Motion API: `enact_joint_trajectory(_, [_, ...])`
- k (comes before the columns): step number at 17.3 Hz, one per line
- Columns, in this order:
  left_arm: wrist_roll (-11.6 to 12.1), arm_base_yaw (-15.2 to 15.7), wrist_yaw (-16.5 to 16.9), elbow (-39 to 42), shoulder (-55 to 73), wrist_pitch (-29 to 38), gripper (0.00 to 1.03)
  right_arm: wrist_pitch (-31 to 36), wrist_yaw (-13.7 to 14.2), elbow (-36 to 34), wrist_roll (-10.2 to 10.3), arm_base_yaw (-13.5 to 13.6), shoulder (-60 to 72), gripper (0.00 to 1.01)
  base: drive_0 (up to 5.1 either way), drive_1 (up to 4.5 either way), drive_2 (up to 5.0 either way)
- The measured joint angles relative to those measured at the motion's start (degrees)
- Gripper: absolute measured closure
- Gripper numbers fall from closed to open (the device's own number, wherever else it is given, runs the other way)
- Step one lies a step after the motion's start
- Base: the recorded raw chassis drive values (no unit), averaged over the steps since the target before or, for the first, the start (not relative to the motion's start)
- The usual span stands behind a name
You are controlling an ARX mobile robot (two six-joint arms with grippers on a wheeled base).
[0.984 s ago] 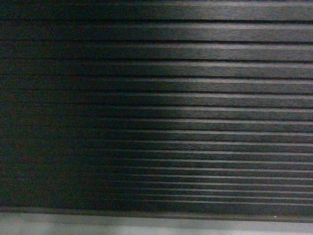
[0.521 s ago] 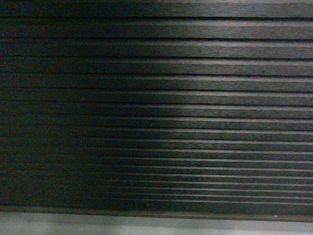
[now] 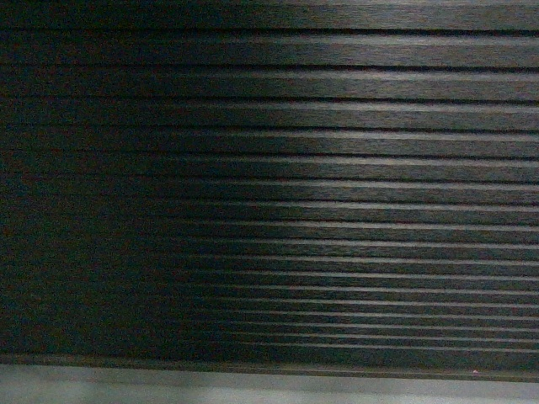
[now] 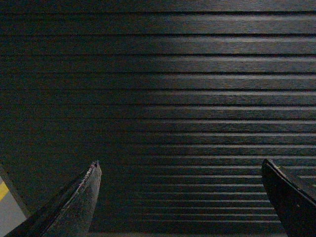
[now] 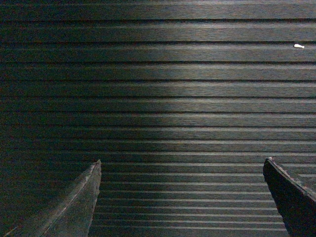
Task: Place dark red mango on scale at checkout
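The checkout (image 3: 269,194) fills every view with its dark ribbed front panel, dim and possibly in shadow on the left. The left gripper (image 4: 180,170) and right gripper (image 5: 181,170) both hang spread wide, grasping nothing, facing the panel; neither mango nor scale is visible.

The checkout (image 3: 278,168) shows only its dark front panel, ribbed in horizontal bands, which fills nearly all three views; its right half catches more light than its left. Along the bottom of the head view runs a pale grey strip, probably the floor (image 3: 253,391). The surface on top is out of view, so its contents cannot be told.
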State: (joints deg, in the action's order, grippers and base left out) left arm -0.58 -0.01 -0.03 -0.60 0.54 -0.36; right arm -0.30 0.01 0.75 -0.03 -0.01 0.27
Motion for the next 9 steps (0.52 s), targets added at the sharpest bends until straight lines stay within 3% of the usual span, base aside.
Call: enact_joint_trajectory(9, [0.00, 0.00, 0.00, 0.00, 0.00, 0.00, 0.05, 0.00, 0.00, 0.00, 0.00, 0.00, 0.00, 0.03, 0.0, 0.00, 0.0])
